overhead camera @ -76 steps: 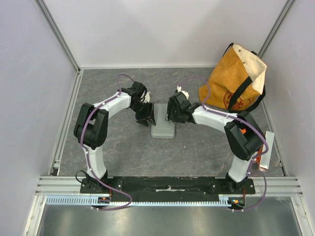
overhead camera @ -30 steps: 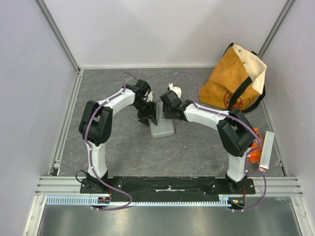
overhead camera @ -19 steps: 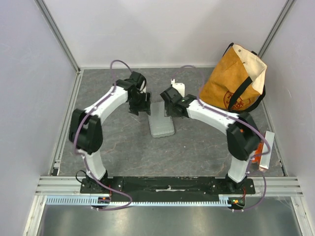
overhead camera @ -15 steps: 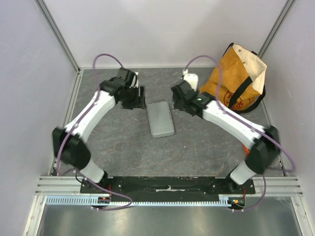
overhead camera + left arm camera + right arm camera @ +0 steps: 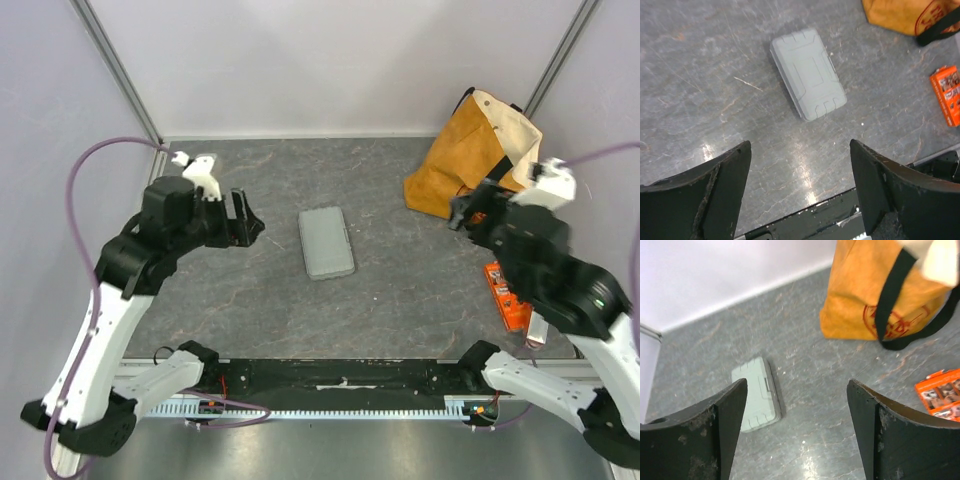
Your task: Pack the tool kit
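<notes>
1. Now well clear of the work, both arms have swung back from the middle of the frame. The left gripper (image 5: 243, 220) is out at the left and the right gripper (image 5: 468, 212) out at the right, each with its jaws spread wide and nothing between them.
2. Left behind at centre frame, the flat grey plastic tool kit case (image 5: 326, 243) lies shut on the dark grey stone-patterned table (image 5: 400, 300), touched by neither arm.
3. Judged from that, the closing looks done and the packing at or near its end. Whether the latches are fastened cannot be told.
4. Whatever the case holds is hidden under its lid.
5. At upper right, the tan canvas bag with black straps (image 5: 480, 165) stands upright, its inside unseen. Below it, near the right edge, the small orange bit box (image 5: 505, 295) lies flat, well apart from the case.
</notes>
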Motion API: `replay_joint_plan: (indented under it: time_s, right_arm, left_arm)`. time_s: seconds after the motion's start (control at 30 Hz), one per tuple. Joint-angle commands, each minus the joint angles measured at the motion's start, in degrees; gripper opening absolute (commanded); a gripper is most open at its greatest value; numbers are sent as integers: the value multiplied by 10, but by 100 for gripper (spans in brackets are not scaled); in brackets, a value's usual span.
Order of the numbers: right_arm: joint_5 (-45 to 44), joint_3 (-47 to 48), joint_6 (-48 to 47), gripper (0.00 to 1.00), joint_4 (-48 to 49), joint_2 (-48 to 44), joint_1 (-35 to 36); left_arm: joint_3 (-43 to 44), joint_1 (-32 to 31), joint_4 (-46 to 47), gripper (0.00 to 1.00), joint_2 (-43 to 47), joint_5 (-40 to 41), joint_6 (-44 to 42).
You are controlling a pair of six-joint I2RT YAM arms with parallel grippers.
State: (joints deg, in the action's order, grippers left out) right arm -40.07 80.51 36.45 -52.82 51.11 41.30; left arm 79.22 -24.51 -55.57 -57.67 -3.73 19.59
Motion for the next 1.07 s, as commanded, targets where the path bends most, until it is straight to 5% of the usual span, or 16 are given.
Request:
replay_joint_plan:
  time_s: [0.0, 0.17, 0.33, 0.53, 1.03]
  right_arm:
    - [-56, 7, -51, 90, -17, -57, 0]
    - [-81, 49, -103, 95, -18, -58, 0]
    - [-138, 109, -140, 97, -19, -74, 0]
    - [-145, 170, -192, 98, 3, -71, 0]
    - [-177, 110, -212, 98, 62, -123, 1]
  left_arm:
    - [-7, -1, 24, 87, 84, 71, 4]
    - [-24, 0, 48, 90, 160, 66, -23]
    - [54, 0, -42, 91, 164, 69, -35]
    - [49, 0, -57, 92, 184, 70, -24]
    - [94, 0, -73, 94, 189, 70, -49]
